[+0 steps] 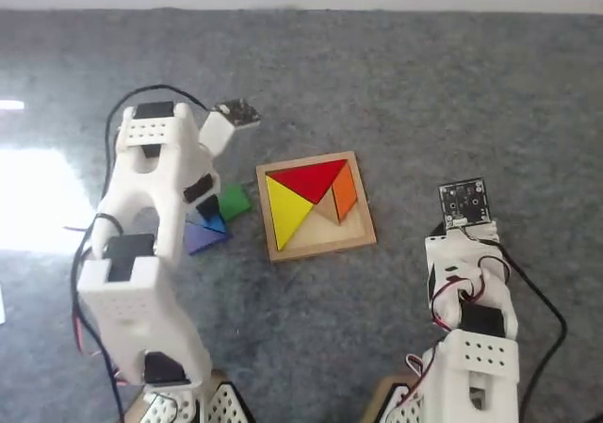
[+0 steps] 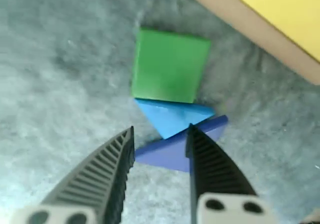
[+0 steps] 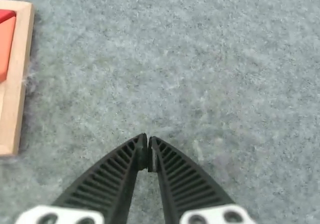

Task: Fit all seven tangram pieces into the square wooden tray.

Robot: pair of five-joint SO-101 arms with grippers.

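The square wooden tray holds a red triangle, a yellow triangle and an orange piece, with bare wood beside them. Left of it on the felt lie a green square, a light blue triangle and a violet-blue piece, all touching. My left gripper is open just over them, its tips either side of the light blue triangle's point and nothing gripped. To the right of the tray, my right gripper is shut and empty above bare felt, the tray's rim a little way off.
Grey felt covers the table. The left arm's white body hides part of the loose pieces from above. A bright glare patch lies at the far left. Open felt stretches behind and in front of the tray.
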